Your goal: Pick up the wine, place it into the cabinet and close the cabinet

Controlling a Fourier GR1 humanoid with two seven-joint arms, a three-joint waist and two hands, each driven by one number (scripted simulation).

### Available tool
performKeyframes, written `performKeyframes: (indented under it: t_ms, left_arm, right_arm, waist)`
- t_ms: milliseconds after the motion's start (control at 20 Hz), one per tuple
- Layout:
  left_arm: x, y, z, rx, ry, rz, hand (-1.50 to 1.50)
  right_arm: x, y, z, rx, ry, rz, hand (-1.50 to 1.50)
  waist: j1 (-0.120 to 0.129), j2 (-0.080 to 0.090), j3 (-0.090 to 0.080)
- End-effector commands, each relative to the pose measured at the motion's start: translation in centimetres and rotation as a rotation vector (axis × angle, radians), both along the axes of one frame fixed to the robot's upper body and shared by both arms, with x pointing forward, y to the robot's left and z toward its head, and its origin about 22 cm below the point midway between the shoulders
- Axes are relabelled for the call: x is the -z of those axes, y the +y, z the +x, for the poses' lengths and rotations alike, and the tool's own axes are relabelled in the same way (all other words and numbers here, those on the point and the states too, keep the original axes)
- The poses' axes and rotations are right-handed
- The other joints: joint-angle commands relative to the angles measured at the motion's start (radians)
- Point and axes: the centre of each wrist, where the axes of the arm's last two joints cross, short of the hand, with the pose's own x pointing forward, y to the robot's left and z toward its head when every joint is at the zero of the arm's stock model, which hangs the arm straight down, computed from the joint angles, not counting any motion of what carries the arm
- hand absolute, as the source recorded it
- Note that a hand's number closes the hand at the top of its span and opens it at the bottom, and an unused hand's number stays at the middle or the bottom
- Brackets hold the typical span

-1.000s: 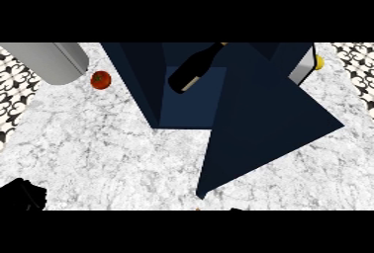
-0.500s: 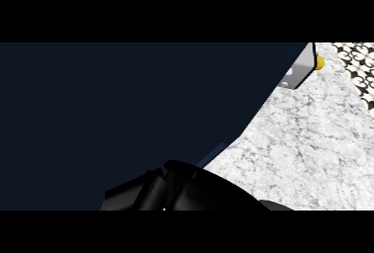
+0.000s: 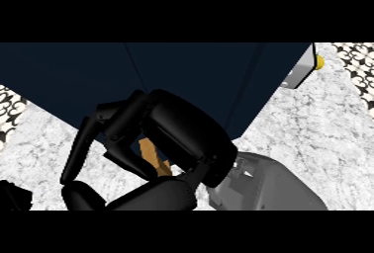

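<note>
The dark navy cabinet (image 3: 182,79) fills the upper half of the head view, and its front shows only flat panels. The wine bottle is out of sight. My right hand (image 3: 182,131) is in the middle of the view, partly in front of the cabinet's lower edge, with its grey forearm (image 3: 270,185) coming in from the lower right. Its fingers (image 3: 80,146) stretch out down and to the left, and nothing is held in them. A small tan piece (image 3: 153,157) shows under the palm. Only a black sliver of my left hand (image 3: 11,196) shows at the lower left corner.
A grey-white object (image 3: 296,76) with a yellow piece (image 3: 319,62) sits by the cabinet's upper right corner. Marble counter (image 3: 321,133) lies to the right and lower left. Black-and-white patterned surface shows at the left edge (image 3: 7,111) and top right (image 3: 358,59).
One second ago the cabinet stood open with the bottle inside and its door swung out. Now only navy panels show, the bottle is hidden, and my right hand has risen into the centre.
</note>
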Motion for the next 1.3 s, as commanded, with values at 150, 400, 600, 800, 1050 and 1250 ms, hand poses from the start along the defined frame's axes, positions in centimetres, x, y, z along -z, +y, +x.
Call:
performKeyframes:
  t_ms: [150,400,600,800,1050,1250]
  left_arm:
    - [-1.3,1.4,0.7,-0.001,-0.015,0.005,1.5]
    - [0.1,-0.1,0.1,0.007,-0.015,-0.004,1.5]
    - [-2.0,-0.2,-0.1,0.005,0.004,0.012,1.5]
    - [0.8,0.6,0.2,-0.001,0.012,0.022,1.5]
    - [-0.1,0.0,1.4,-0.007,0.006,0.021,1.5]
    - [-0.3,0.9,0.8,0.017,-0.006,0.038,1.5]
  right_arm:
    - [1.8,0.0,3.6,0.064,0.09,0.014,1.5]
    - [2.9,-2.1,6.5,0.096,0.127,0.001,1.5]
    - [5.7,-2.1,9.7,0.168,0.128,-0.006,1.5]
    - [6.1,-3.5,11.7,0.208,0.097,-0.016,1.5]
    - [6.0,-6.0,13.9,0.236,0.073,-0.045,1.5]
    - [7.9,-6.0,14.5,0.234,0.068,-0.043,1.5]
  waist:
    - [-0.004,0.001,0.0]
    - [-0.007,0.0,0.0]
    - [0.002,0.003,0.001]
    - [-0.001,0.003,0.0]
    - [-0.003,0.006,0.0]
    - [0.014,0.008,0.0]
